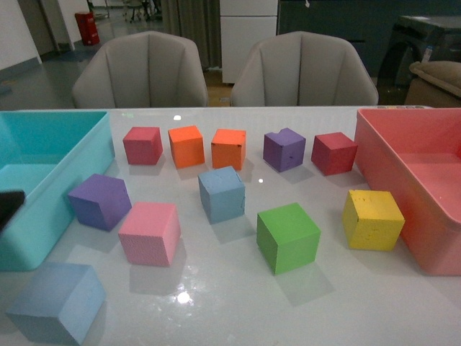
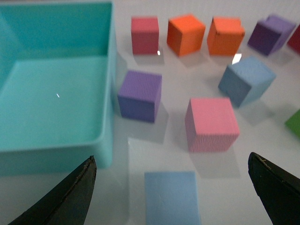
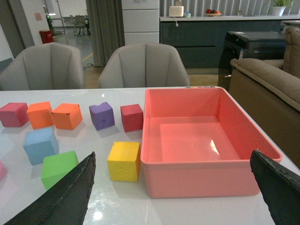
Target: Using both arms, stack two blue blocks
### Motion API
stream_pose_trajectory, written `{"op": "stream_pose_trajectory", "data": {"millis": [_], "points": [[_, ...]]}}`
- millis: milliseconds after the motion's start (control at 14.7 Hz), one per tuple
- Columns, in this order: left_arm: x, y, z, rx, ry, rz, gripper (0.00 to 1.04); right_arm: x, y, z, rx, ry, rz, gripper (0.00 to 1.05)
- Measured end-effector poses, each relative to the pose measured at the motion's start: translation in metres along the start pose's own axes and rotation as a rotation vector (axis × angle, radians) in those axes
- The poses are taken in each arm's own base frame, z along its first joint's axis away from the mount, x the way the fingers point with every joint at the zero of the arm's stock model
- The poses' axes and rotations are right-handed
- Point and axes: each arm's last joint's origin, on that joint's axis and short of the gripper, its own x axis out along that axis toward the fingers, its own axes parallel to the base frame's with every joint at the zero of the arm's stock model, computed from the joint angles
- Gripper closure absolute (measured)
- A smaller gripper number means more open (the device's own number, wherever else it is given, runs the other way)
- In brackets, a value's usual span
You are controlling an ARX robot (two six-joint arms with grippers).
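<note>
One pale blue block [image 1: 56, 303] lies at the table's near left corner. The other blue block [image 1: 222, 193] lies mid-table. In the left wrist view my left gripper [image 2: 171, 187] is open with its jaws wide apart, and the near blue block [image 2: 171, 198] lies between them, below, untouched. The far blue block [image 2: 245, 80] lies beyond. In the right wrist view my right gripper [image 3: 173, 192] is open and empty, above the table by the pink bin. That view shows one blue block [image 3: 40, 145] far off. Only a dark tip of the left arm [image 1: 9, 204] shows in the front view.
A teal bin [image 1: 43, 216] stands at the left, a pink bin [image 1: 403, 180] at the right. Red [image 1: 142, 145], orange [image 1: 186, 146], orange [image 1: 229, 148], purple [image 1: 283, 150] and red [image 1: 333, 153] cubes form a back row. Purple [image 1: 100, 201], pink [image 1: 149, 233], green [image 1: 287, 237] and yellow [image 1: 372, 219] cubes lie nearer.
</note>
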Motion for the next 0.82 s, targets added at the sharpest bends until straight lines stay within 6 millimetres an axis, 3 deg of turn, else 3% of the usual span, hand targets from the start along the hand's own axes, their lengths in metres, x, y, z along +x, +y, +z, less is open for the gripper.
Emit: {"op": "stream_pose_trajectory", "data": {"millis": [204, 817], "points": [[0.033, 0.004, -0.029, -0.012, 0.188, -0.016, 0.07, 0.000, 0.000, 0.000, 0.000, 0.000, 0.000, 0.06], [0.045, 0.014, -0.041, -0.061, 0.245, -0.006, 0.07, 0.000, 0.000, 0.000, 0.000, 0.000, 0.000, 0.06]]}}
